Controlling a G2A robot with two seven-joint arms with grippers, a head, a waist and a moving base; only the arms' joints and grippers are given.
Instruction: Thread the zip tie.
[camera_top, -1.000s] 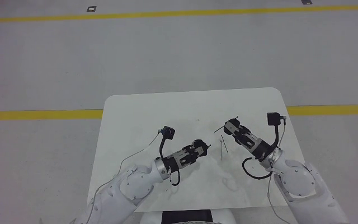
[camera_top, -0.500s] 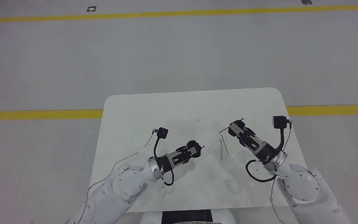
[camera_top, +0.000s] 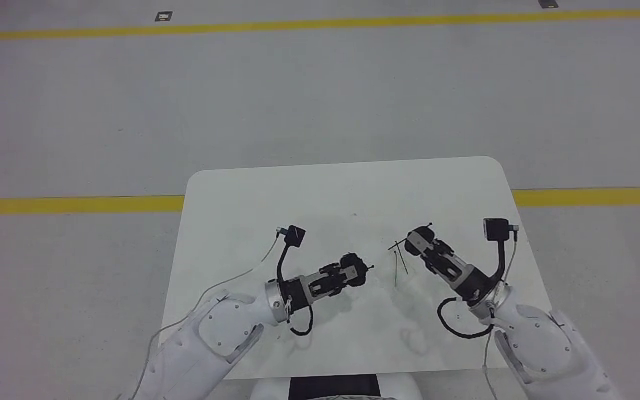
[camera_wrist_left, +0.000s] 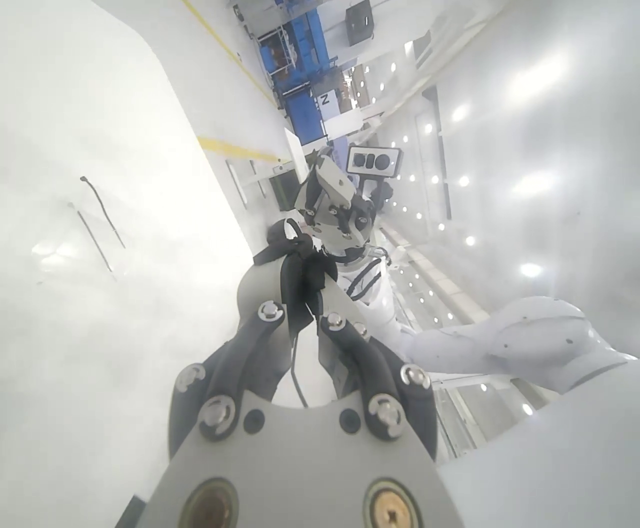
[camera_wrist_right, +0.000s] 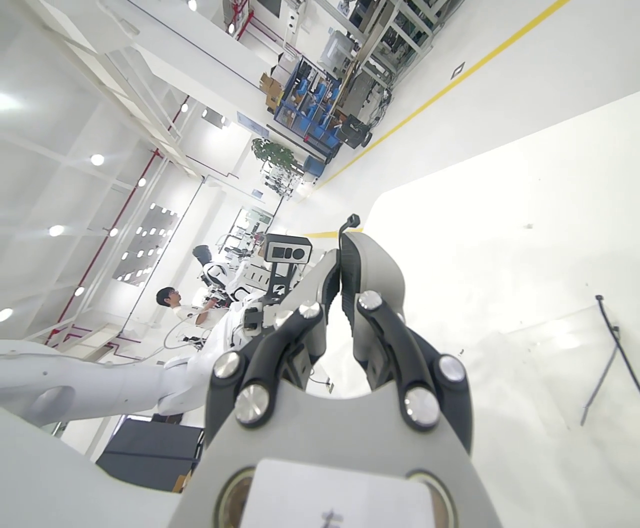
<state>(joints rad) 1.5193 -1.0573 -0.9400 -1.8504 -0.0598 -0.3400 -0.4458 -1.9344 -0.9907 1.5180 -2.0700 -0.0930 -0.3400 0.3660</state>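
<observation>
The left gripper is hovering low over the middle of the white bench, pointing toward 2 o'clock. In its wrist view its fingers are pressing together at the tips, and a thin black strand is running back between them. It is probably a zip tie, pinched short so the end stays stiff enough to aim, though I cannot tell for sure.

At 3 o'clock from that gripper, two loose zip ties are lying flat on the bench, just beside each other and within reach of both arms, likely as spares.

At 1 o'clock from the spares, the right gripper is facing back toward 10 o'clock. Its fingers are clamping shut on a zip tie, and the small head end is sticking out on one side, a longer thin length on the other, toward the left gripper. Gripping so near the head is probably steadying the slot and presenting it openly to the other arm.

The two grippers are angling toward each other but are well apart, so the threading itself is not yet under way.
</observation>
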